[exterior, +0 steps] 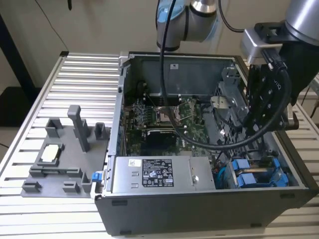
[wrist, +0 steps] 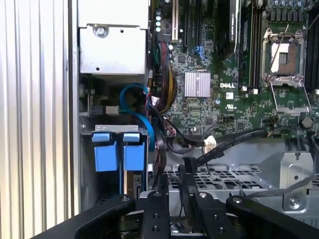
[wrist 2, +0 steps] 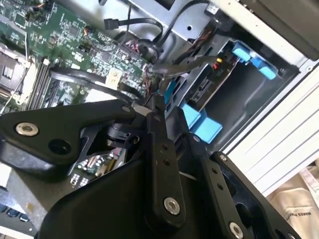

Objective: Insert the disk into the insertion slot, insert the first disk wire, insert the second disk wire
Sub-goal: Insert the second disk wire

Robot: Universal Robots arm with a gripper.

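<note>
**Wire-insertion step.** The disk (wrist: 107, 151), in its blue carrier, appears seated in the insertion slot (exterior: 279, 178) at the case corner. The gripper (wrist: 180, 184) hovers just beside it, jaws part open. The power supply (exterior: 199, 175) bears a printed white sticker.

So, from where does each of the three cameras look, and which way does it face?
Exterior view: off the arm, above the open computer case, looking down into it; the arm shows at the exterior view's right.
First wrist view: on the wrist, looking along the gripper onto the motherboard.
Second wrist view: on the wrist, close behind the gripper, facing into the case.
Shared: all three show the motherboard and the blue tabs.
</note>
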